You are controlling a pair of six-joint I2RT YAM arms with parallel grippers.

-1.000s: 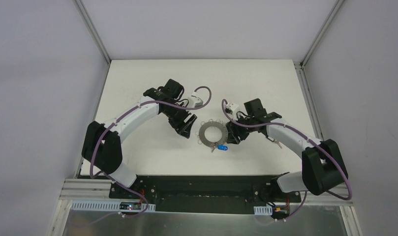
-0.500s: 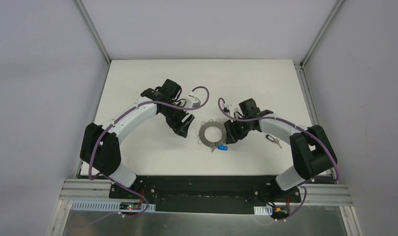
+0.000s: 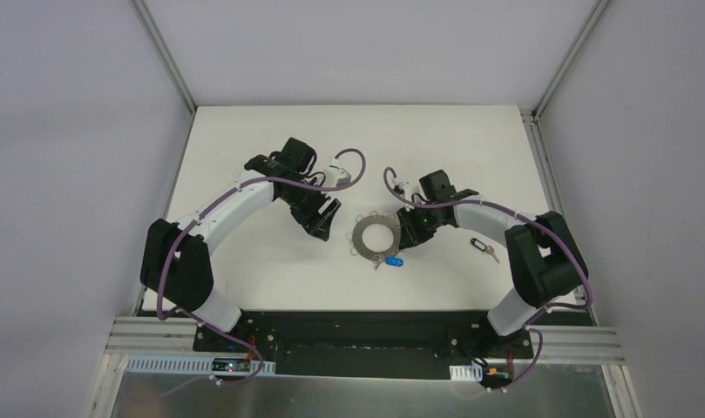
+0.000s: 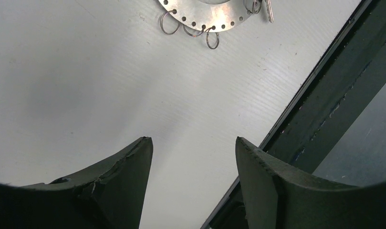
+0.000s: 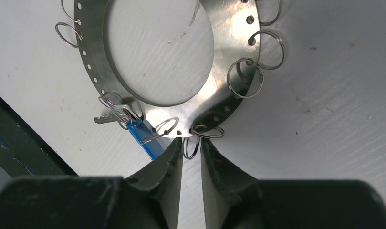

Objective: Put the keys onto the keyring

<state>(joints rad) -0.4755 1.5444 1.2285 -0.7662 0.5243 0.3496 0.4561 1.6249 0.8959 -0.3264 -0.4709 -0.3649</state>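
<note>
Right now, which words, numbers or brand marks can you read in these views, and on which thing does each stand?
No text can be read in any view.
Keyring: bare metal with holes, no marking.
Blue key: no print visible.
Black key: too small to tell.
Small board: too small to read.

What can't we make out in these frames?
Right wrist: whether the right gripper pinches the wire loop or only flanks it; the fingertips hide the contact.
Right wrist: the blue key is partly behind a finger.
Left wrist: the keyring is cut off by the top edge.
Top view: the black key is too small for detail.
</note>
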